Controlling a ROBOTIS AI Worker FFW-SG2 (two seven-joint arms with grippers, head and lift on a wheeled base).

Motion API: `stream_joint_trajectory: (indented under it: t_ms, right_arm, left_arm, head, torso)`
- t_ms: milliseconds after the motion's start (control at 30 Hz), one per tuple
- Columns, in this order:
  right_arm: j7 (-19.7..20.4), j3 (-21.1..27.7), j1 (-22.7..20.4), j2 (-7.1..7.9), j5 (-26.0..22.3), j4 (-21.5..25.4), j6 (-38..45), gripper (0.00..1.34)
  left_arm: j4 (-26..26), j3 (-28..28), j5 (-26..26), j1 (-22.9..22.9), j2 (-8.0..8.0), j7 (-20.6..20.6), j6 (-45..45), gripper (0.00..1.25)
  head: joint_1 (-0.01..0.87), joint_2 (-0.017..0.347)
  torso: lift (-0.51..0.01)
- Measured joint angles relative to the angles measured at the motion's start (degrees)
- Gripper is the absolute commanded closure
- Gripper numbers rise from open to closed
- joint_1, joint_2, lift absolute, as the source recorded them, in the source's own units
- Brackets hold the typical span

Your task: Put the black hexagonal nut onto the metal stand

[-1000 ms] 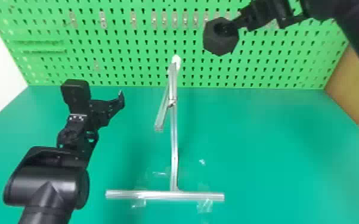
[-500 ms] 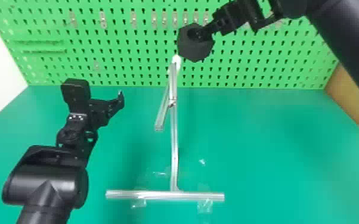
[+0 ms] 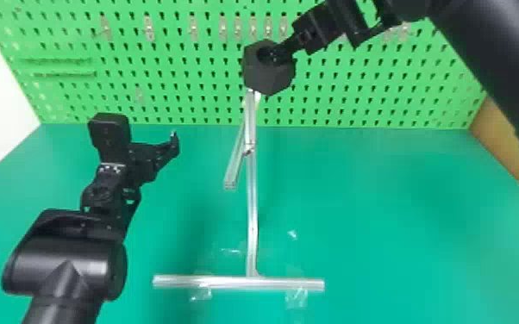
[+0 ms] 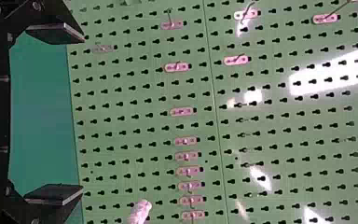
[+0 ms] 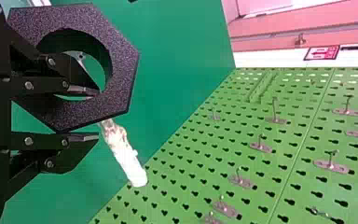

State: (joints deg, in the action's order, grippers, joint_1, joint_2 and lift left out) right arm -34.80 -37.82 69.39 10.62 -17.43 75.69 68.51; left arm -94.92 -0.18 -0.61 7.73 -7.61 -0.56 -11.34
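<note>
Black hexagonal nut [image 3: 267, 82] held up by the right gripper [image 3: 275, 56], which reaches in from the upper right of the head view. One of its fingers passes through the nut's round hole and the other lies outside the rim, so the nut's wall is between them. The nut appears at the top of the metal stand [image 3: 252, 207], though whether they touch is hard to tell. The stand rises from a flat crossbar [image 3: 237, 282] on the green desk [image 3: 401, 224], with a slanted bar [image 3: 233, 168] along its upper part and a white tip [image 5: 135, 172]. At left, the left gripper [image 3: 171, 147] is raised with its fingers wide apart and nothing between them, facing a green pegboard [image 3: 357, 92] with metal hooks.
</note>
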Motion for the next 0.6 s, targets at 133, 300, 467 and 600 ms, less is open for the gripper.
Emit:
stream_joint_trajectory:
  t_ms: [133, 300, 467, 600]
  right_arm:
    - [0.0, -0.1, -0.3, -0.23, -0.6, -0.5, 0.0, 1.17]
    - [0.0, -0.5, -0.2, -0.63, -0.6, -1.0, 0.2, 1.17]
    - [0.0, -0.7, 0.0, -0.96, -0.6, -1.4, 0.2, 1.17]
    - [0.1, -1.0, 0.1, -1.28, -0.6, -1.8, 0.2, 1.17]
  left_arm:
    - [0.0, 0.0, 0.0, 0.0, -0.03, 0.0, 0.0, 0.15]
    - [0.0, 0.0, 0.1, 0.0, -0.11, 0.0, -0.1, 0.15]
    - [0.0, 0.0, 0.1, 0.0, -0.16, 0.0, -0.2, 0.15]
    - [0.0, -0.1, 0.1, 0.0, -0.20, 0.0, -0.3, 0.15]
  head:
    - [0.693, 0.081]
    - [0.693, 0.081]
    - [0.693, 0.081]
    - [0.693, 0.081]
  torso:
    - [-0.001]
    - [-0.001]
    - [-0.001]
    - [-0.001]
